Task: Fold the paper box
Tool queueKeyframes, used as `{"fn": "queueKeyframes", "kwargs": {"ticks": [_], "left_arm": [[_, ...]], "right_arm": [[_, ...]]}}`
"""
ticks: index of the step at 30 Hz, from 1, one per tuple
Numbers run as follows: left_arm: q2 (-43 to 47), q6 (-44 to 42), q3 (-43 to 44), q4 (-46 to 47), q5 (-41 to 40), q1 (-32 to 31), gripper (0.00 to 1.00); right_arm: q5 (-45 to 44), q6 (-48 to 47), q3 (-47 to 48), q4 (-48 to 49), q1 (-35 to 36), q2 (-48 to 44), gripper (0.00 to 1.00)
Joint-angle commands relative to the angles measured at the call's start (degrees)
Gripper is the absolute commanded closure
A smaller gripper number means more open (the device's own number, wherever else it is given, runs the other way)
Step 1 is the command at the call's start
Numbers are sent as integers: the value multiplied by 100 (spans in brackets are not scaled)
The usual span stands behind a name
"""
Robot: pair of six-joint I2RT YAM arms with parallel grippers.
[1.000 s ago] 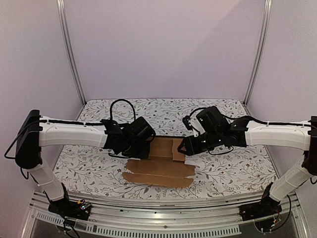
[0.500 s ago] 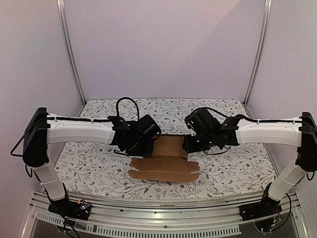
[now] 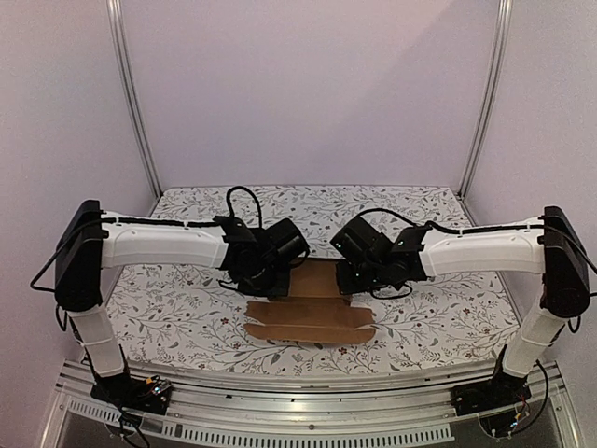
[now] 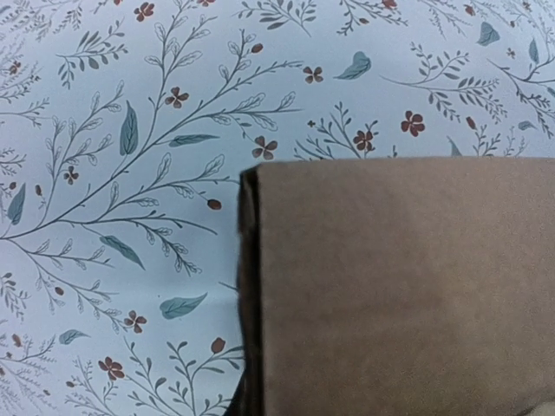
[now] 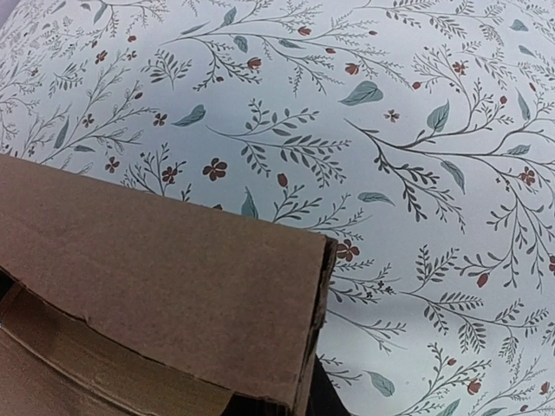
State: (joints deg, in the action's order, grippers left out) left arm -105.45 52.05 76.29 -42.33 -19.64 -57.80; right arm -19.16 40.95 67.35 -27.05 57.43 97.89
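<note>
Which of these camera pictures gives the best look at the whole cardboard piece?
The top external view: it shows the paper box lying between both arms on the flowered table, flaps spread. The left wrist view and right wrist view each show only one close-up corner.

Pale lilac walls (image 3: 308, 84) and two slanting metal posts (image 3: 135, 103) are enclosing a table under a floral-print cloth (image 3: 168, 308).
</note>
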Motion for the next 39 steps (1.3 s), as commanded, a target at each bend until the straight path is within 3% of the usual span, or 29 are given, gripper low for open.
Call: {"fn": "queueKeyframes", "kwargs": {"ticks": [1, 4, 14, 24, 34, 39], "left_arm": [[-17, 99, 293, 238, 349, -78, 100], [-21, 112, 314, 241, 396, -75, 100], [-50, 11, 334, 175, 511, -74, 100], [378, -168, 167, 150, 413, -58, 70], [1247, -299, -361, -55, 286, 63, 53], [1910, -554, -861, -120, 331, 184, 52]], "right_arm": [[-138, 97, 252, 314, 176, 172, 91], [-208, 114, 294, 359, 195, 238, 100], [-323, 50, 364, 406, 288, 269, 100], [-429, -146, 439, 361, 288, 342, 100], [-610, -708, 421, 600, 213, 462, 100], [-576, -1229, 129, 1257, 127, 371, 100]]}}
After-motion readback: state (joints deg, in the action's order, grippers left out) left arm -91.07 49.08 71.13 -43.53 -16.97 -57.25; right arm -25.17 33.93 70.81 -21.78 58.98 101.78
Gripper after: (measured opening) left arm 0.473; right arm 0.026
